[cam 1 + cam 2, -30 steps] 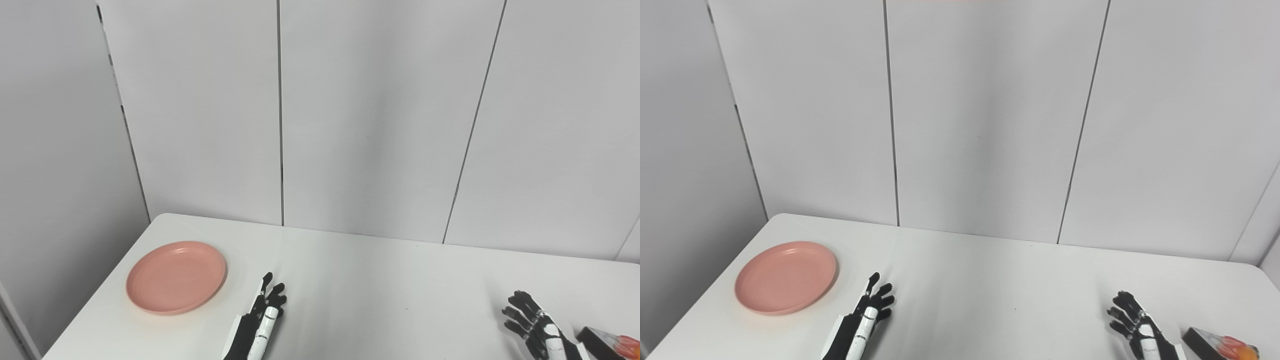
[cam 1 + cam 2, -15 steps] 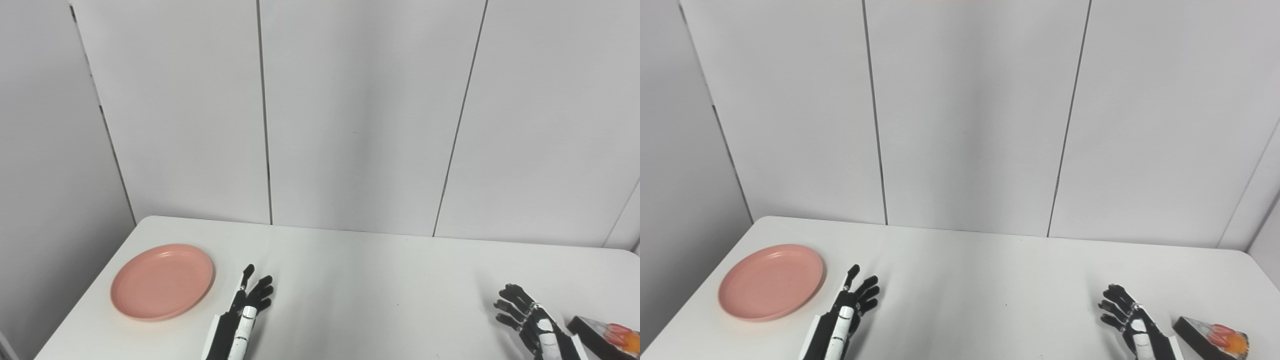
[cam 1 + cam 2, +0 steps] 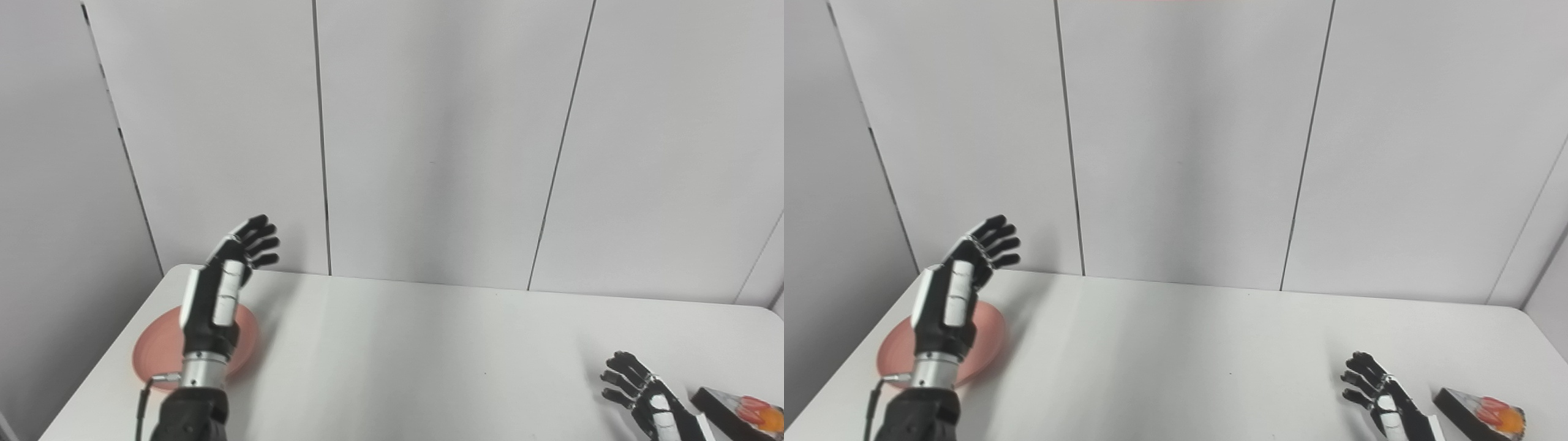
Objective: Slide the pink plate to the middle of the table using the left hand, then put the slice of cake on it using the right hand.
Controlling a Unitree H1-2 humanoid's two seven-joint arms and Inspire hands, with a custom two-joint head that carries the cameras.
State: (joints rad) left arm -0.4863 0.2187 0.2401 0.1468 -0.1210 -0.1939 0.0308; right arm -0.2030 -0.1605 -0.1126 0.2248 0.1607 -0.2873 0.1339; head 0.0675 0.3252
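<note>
Plate (image 3: pixel 153 358) lies beneath the raised left hand (image 3: pixel 242 245), fingers spread, holding nothing.

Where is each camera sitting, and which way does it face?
Left eye view: on the head, looking down over the white table toward the wall; shows the raised left hand over the pink plate, and the right hand.
Right eye view: beside it, facing the same way, showing more of the slice of cake.
Both share the plate, hands and cake.
</note>
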